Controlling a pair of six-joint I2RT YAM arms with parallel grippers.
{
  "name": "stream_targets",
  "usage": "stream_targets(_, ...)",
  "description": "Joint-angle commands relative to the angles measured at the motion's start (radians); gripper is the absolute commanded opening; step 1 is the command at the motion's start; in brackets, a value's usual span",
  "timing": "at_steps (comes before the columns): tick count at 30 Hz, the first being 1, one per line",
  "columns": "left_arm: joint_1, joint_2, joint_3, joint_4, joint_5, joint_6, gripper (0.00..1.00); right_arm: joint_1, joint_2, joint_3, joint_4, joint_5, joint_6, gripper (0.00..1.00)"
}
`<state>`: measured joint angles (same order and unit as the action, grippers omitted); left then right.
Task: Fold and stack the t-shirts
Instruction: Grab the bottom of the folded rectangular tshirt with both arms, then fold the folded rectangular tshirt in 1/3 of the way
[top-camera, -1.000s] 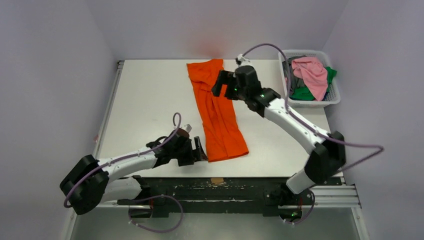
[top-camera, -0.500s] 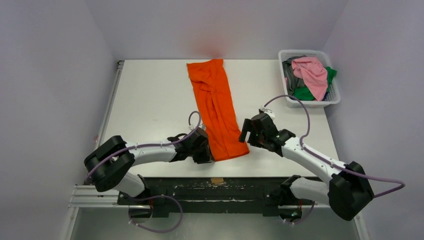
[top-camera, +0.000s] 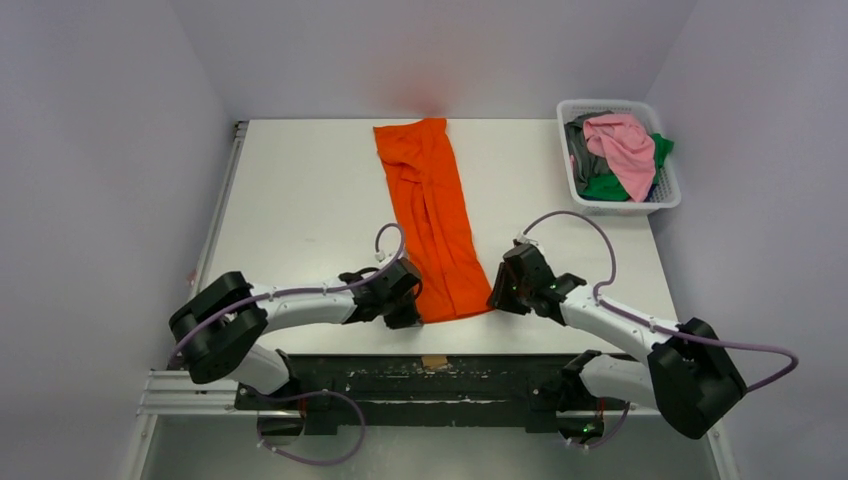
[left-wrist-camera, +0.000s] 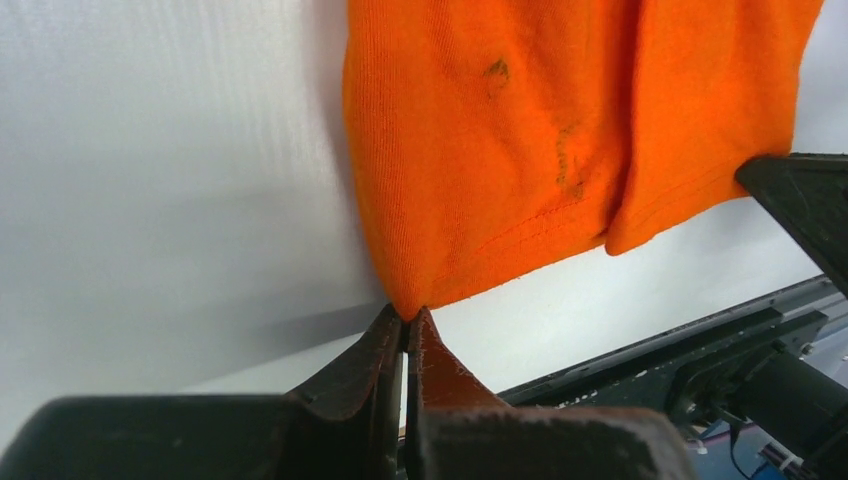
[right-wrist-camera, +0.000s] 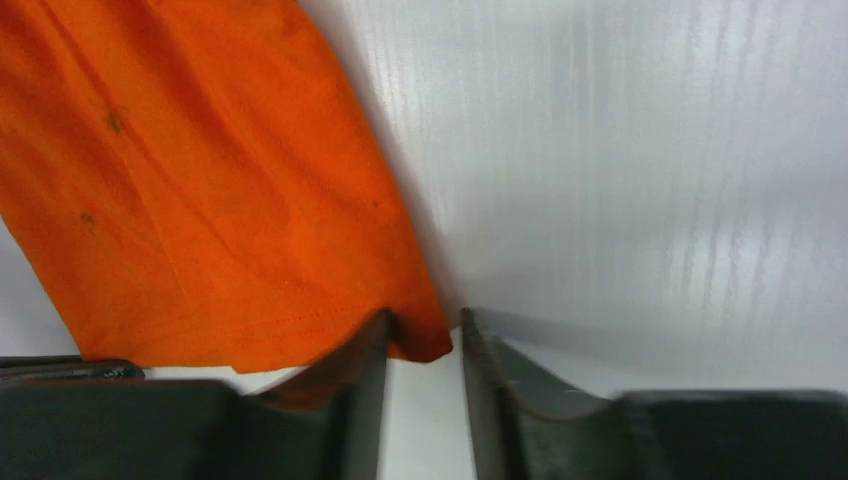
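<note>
The orange t-shirt (top-camera: 432, 215) lay folded into a long narrow strip on the white table (top-camera: 300, 200), running from the far edge toward the near edge and slanting a little rightward at its near end. Bare matte table top spread out on both sides of the shirt, with faint streaks of glare showing in the wrist views. Small dark specks (left-wrist-camera: 496, 68) marked the cloth near the hem.

At the shirt's near left corner the left gripper (left-wrist-camera: 405, 322) was clenched, fingertips pressed together with the very tip of that corner nipped between them. At the shirt's near right corner the right gripper (right-wrist-camera: 425, 325) stood released, its fingers parted with the corner lying in the gap and touching the left-hand finger.

Far to the right of the shirt, at the table's far right corner, a white slotted basket (top-camera: 665, 195) held a pink shirt (top-camera: 625, 140) heaped over a grey one (top-camera: 580, 155) and a green one (top-camera: 605, 187).

Plain pale lilac walls (top-camera: 420, 50) closed in behind the shirt and on both sides. Nearer than the shirt's hem, a black rail (top-camera: 450, 365) ran along the table's front edge, carrying both arm bases.
</note>
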<state>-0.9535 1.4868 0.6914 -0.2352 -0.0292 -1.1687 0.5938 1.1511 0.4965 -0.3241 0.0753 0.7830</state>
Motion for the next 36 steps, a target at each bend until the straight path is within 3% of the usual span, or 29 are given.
stream_targets(1,-0.028,-0.025,-0.036,-0.132,-0.062,0.006,0.0,0.001,0.024,-0.032,0.056,-0.05,-0.012,0.22)
stream_targets(3,-0.038,-0.045,-0.039,-0.15,-0.063,-0.004,0.0,0.001,0.017,-0.045,0.077,-0.113,-0.009,0.0)
stream_targets(7,-0.081,-0.126,-0.057,-0.223,-0.069,-0.026,0.0,0.015,-0.075,-0.106,0.054,-0.27,0.035,0.0)
stream_targets(14,-0.204,-0.293,-0.085,-0.401,-0.127,-0.067,0.0,0.145,-0.374,-0.165,-0.159,-0.298,0.136,0.0)
stream_targets(17,-0.229,-0.338,-0.088,-0.36,-0.086,-0.029,0.0,0.194,-0.375,-0.166,-0.133,-0.355,0.138,0.0)
stream_targets(22,-0.228,-0.415,-0.09,-0.333,-0.093,-0.007,0.0,0.195,-0.334,-0.083,-0.135,-0.281,0.099,0.0)
stream_targets(25,-0.19,-0.438,-0.06,-0.352,-0.133,0.008,0.0,0.195,-0.298,-0.028,-0.107,-0.273,0.077,0.0)
stream_targets(31,0.021,-0.394,0.008,-0.242,-0.036,0.149,0.0,0.19,-0.147,0.143,-0.091,-0.136,0.038,0.0)
stream_targets(36,0.126,-0.302,0.215,-0.387,-0.112,0.254,0.0,0.118,-0.019,0.3,-0.079,-0.069,-0.019,0.0)
